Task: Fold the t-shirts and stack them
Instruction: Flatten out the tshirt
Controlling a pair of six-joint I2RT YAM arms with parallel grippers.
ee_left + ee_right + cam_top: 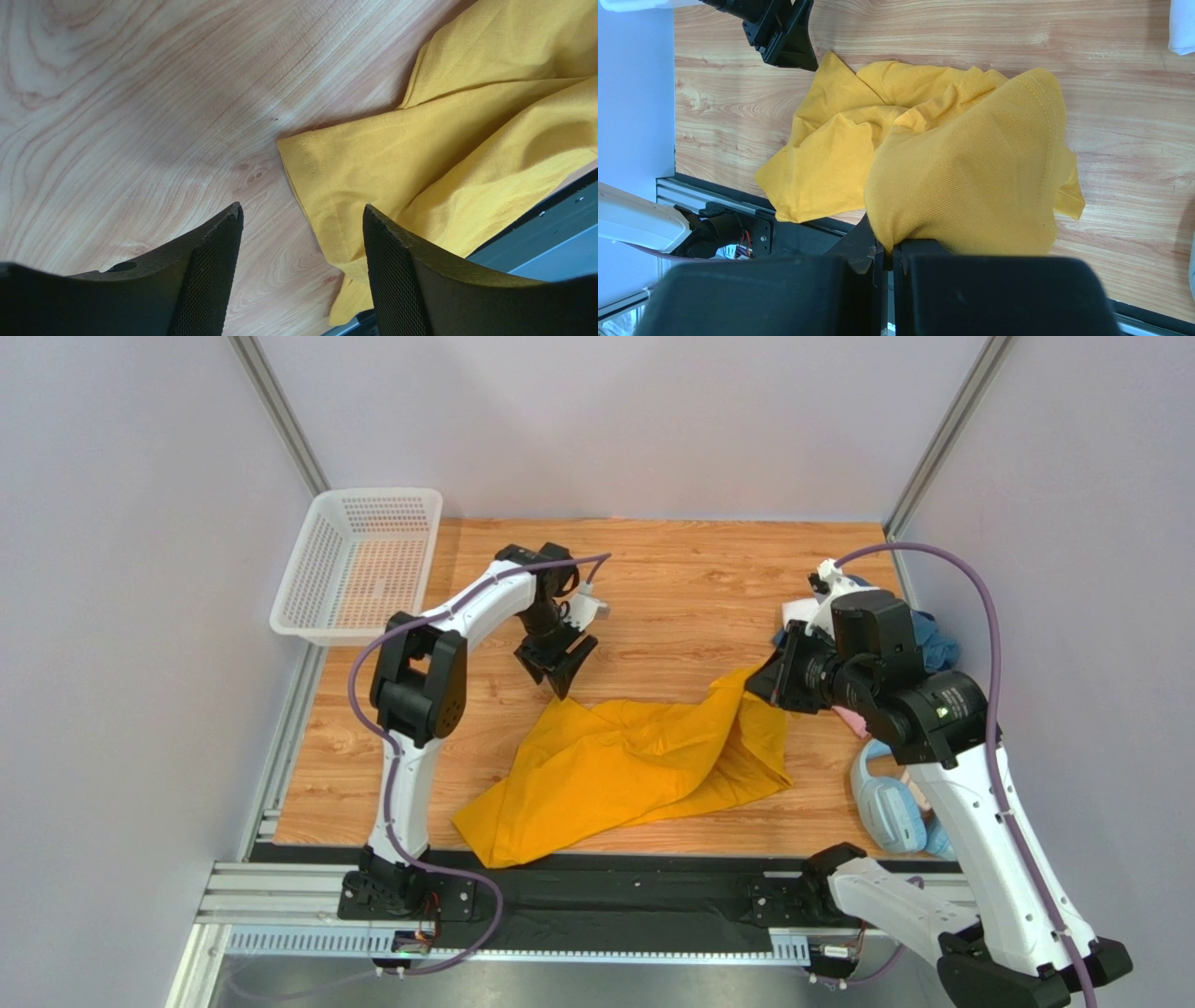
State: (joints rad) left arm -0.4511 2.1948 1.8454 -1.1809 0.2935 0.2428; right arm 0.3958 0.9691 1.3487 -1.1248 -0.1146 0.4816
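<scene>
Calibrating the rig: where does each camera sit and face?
Top external: above and behind, looking down on the table; left arm and right arm show.
Left wrist: on the left arm, facing down at a corner of the mustard t-shirt; open jaws show.
Right wrist: on the right arm, facing across the table; shut jaws pinch the t-shirt.
Shared: all see that t-shirt.

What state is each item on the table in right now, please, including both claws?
yellow t-shirt: unfolded, crumpled, one edge lifted.
right claw: shut on the yellow t-shirt's edge.
left claw: open, over the shirt's hemmed corner, holding nothing.
basket: upright, appears empty.
headphones: lying flat, untouched.
blue t-shirt: bunched up, largely hidden.
</scene>
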